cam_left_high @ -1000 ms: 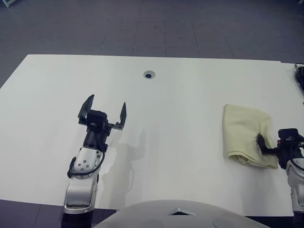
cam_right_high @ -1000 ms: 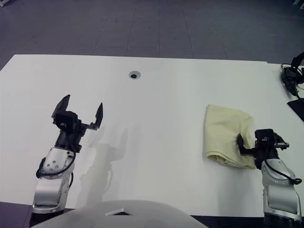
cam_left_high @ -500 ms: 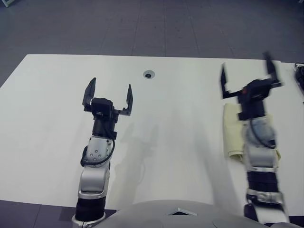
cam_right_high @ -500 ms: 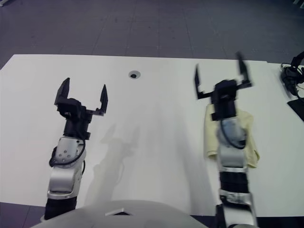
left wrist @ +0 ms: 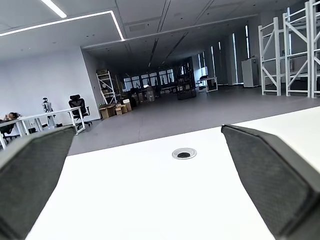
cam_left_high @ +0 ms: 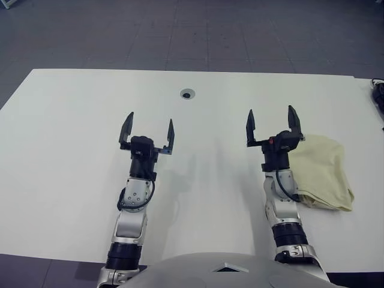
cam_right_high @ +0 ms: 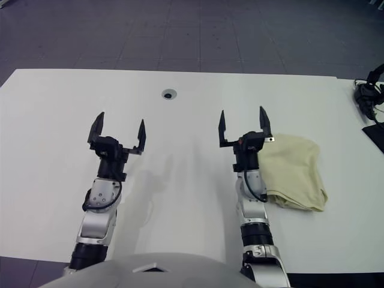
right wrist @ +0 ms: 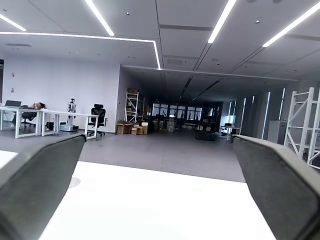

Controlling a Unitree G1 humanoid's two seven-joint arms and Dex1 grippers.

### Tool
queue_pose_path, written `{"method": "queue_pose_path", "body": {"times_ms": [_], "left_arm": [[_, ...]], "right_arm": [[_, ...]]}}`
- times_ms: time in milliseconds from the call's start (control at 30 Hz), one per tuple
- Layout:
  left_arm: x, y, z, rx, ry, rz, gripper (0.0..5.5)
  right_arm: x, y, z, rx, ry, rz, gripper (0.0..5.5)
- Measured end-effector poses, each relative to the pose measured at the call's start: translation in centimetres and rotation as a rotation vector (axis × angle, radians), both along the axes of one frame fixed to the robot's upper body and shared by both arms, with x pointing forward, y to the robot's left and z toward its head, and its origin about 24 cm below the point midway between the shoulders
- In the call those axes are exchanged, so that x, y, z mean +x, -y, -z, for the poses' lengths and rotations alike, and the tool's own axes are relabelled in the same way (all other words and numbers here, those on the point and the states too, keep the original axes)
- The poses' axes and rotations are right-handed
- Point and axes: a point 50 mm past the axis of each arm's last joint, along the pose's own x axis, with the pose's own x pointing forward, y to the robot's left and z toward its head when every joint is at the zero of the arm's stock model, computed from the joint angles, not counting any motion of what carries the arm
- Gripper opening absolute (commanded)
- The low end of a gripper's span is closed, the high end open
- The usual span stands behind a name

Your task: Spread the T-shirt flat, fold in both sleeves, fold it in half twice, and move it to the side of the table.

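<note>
Wide stretch of bare white table [cam_left_high: 72, 120] between the left gripper [cam_left_high: 150, 120] and the right gripper [cam_left_high: 271, 119], both held up off the surface with fingers spread wide. Folded T-shirt [cam_left_high: 327, 171] lying on the robot's right, just beside the right arm [cam_left_high: 281, 198], and dark cables [cam_right_high: 366, 95] at the far right edge. Small round cable hole [cam_left_high: 188, 93] flush in the surface farther back, near the middle.

the t-shirt [cam_left_high: 324, 171] lies on the table [cam_left_high: 60, 150] near its right edge, just to the right of the right gripper [cam_left_high: 270, 118]. the left gripper [cam_left_high: 147, 123] stands over the table to the left of it, well apart. a grommet hole [cam_left_high: 188, 93] sits in the tabletop behind and between the two.
</note>
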Motion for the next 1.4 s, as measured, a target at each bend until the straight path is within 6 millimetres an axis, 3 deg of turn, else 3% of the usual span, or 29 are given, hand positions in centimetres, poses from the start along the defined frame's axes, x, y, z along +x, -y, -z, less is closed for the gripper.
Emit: {"method": "queue_pose_path", "body": {"times_ms": [333,833,1400], "left_arm": [[0.5,0.5,-0.1,-0.105,-0.014,0.05,5.4],[0.7,-0.6,-0.4,-0.067,0.013,-0.025,5.4],[0.6,-0.6,-0.6,-0.066,0.024,-0.024,5.4]], "right_arm": [[-1.1,0.7,0.7,0.043,-0.024,0.143,5.38],[-1.0,-0.9,0.5,0.036,-0.021,-0.009,5.38],[-1.4,-0.8,0.3,0.061,-0.023,-0.032,5.38]]}}
